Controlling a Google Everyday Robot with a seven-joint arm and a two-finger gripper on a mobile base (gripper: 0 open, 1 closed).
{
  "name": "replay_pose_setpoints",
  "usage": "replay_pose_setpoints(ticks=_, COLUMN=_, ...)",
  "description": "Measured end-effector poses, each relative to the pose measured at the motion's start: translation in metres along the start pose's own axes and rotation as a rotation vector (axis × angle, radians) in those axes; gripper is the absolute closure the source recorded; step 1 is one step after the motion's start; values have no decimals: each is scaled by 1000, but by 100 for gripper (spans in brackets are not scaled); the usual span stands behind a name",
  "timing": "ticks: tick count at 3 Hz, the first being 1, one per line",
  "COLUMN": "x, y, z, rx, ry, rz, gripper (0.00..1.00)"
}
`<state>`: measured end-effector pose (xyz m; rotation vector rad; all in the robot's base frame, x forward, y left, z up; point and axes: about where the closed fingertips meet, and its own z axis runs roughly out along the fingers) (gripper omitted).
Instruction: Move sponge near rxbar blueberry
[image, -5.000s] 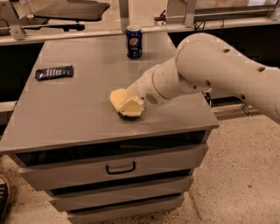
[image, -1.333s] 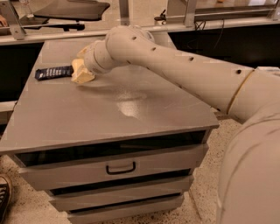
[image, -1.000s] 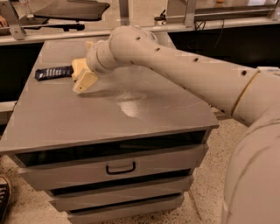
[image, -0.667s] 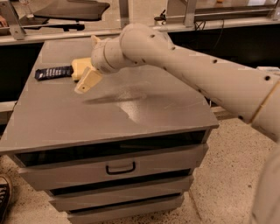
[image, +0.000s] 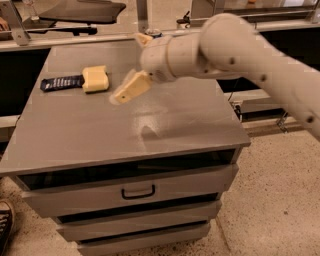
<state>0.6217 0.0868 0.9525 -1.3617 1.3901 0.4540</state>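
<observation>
The pale yellow sponge (image: 95, 79) lies flat on the grey cabinet top (image: 165, 125) at the back left. Its left edge touches the right end of the rxbar blueberry (image: 61, 82), a dark navy bar lying lengthwise to its left. My gripper (image: 129, 67) hovers above the top just right of the sponge, apart from it, open and empty. One cream finger (image: 131, 87) points down-left towards the surface. The other finger (image: 144, 38) shows higher up near the wrist.
The cabinet has drawers in front, the top one with a dark handle (image: 138, 191). My arm (image: 235, 45) crosses the back right of the top. A shoe (image: 5, 225) shows at the bottom left. Desks and a rail stand behind.
The sponge was carried from mid-table to the back left and let go beside the rxbar. The gripper has since opened and drawn back to the right, away from the sponge.
</observation>
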Motion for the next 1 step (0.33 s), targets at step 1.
replay_pose_setpoints(ticks=1, x=19, y=-5, z=-32, rx=23, ry=24, rz=31, gripper=0)
